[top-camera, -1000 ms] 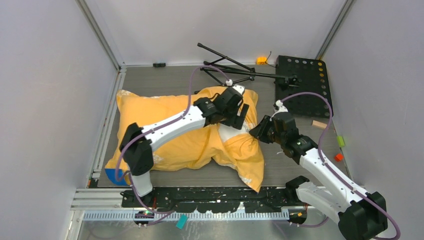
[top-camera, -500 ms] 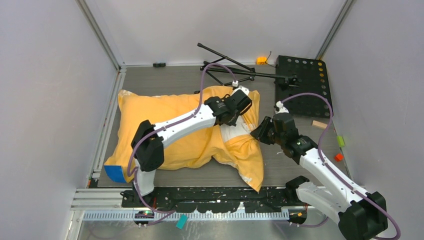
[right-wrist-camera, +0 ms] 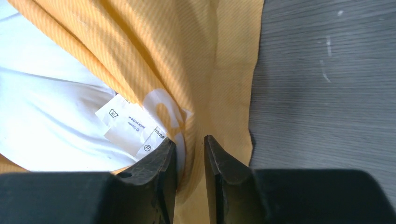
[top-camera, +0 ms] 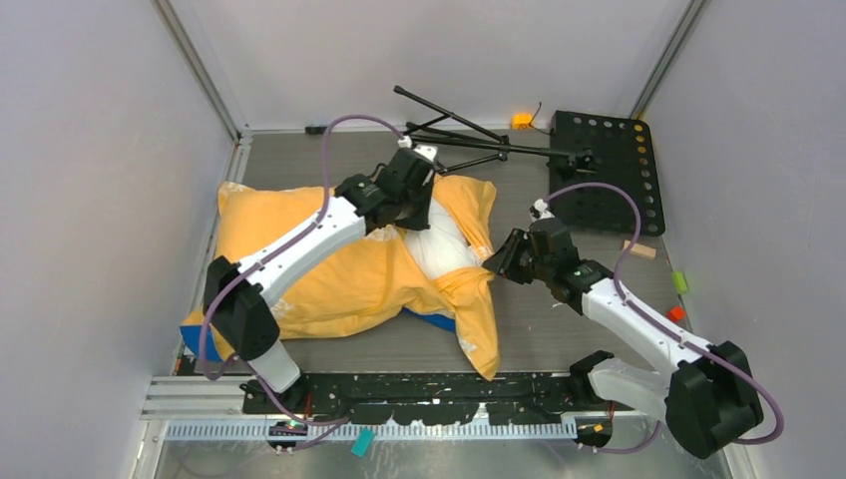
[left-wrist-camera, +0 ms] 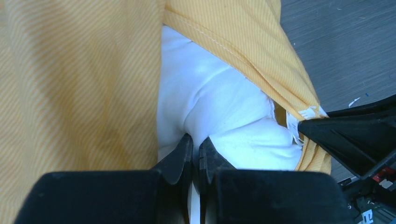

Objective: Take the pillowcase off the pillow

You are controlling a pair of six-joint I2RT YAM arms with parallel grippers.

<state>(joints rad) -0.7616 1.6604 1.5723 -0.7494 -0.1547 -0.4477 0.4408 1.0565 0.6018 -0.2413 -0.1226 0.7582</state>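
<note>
**Pillowcase mouth faces right; both grippers work at that end.**

The pillowcase (top-camera: 329, 269) lies on the table (top-camera: 559, 334) with its long axis running left to right, closed end at the left. The white pillow (top-camera: 439, 247) shows through the mouth at the right. The left gripper (left-wrist-camera: 196, 151) sits at the far edge of the mouth, its fingers drawn almost together on a pinched fold of pillow fabric. The right gripper (right-wrist-camera: 189, 144) is nearer the loose hem and has its fingers parted around orange cloth just beside the care label (right-wrist-camera: 128, 123). As a judgement, separation runs along the long axis: the pillow stays pinned while the hem travels left over it, or the pillow is drawn out to the right.
</note>
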